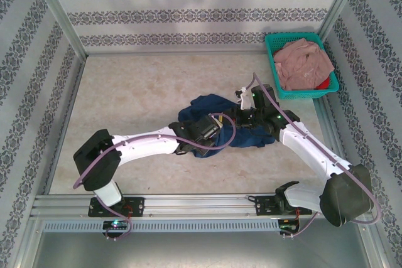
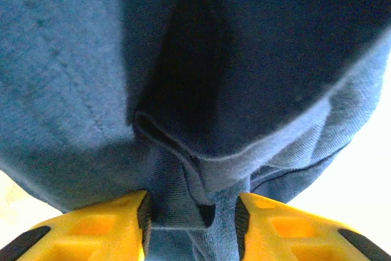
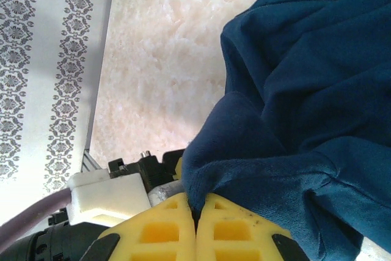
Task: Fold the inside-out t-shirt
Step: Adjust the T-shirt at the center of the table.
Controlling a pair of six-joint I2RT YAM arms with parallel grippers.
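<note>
Both arms bent inward over the navy t-shirt, bunched mid-table and partly hidden beneath their wrists. The right gripper was clamped on a fold. The left gripper straddled a cloth ridge, and whether it pinched was unclear. A teal basket holding a pink garment sat at the shirt's 2 o'clock.

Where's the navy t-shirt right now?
The navy t-shirt lies bunched mid-table in the top view, down-left of the teal basket; right gripper pinches it, left gripper straddles a fold.
</note>
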